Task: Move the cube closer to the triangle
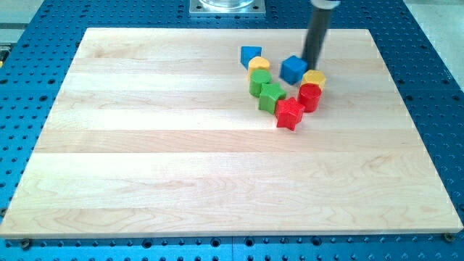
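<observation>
Board: a pale wooden board (pixel 217 159) lies on a blue table with rows of holes (pixel 428 72).
Blue cube: the blue cube (pixel 293 69) sits near the view's top, a bit right of the middle. This is the block to move.
Blue triangle: the blue triangle block (pixel 251 55) is to the view's left of the cube, a little higher up, with a gap between them.
My tip: my tip (pixel 312 67) is just beside the cube, on its right side in the view. I think it stands there so a push to the view's left slides the cube toward the triangle.
Jaws: there are none, only a plain dark rod, so nothing is held.
In the way: a yellow block (pixel 259 65) sits just below the triangle and may get bumped.
Other blocks: two green blocks (pixel 265 88), another yellow block (pixel 314 77), a red round block (pixel 309 96) and a red star-like block (pixel 289 114) bunch up below the cube.
Job so far: not done yet, I think.
</observation>
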Controlling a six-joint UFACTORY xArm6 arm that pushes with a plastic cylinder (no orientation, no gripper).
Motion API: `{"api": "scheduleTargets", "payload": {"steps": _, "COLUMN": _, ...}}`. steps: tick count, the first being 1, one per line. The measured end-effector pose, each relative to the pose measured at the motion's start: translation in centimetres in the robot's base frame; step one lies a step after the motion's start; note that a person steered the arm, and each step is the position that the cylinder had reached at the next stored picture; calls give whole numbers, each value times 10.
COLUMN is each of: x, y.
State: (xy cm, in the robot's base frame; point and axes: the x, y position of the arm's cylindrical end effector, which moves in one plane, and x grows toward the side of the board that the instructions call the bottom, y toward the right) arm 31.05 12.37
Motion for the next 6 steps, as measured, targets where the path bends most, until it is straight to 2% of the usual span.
{"api": "scheduleTargets", "payload": {"steps": 1, "x": 0, "y": -17}}
{"api": "scheduleTargets", "payload": {"steps": 3, "x": 39, "y": 30}}
{"api": "scheduleTargets", "payload": {"steps": 6, "x": 68, "y": -23}}
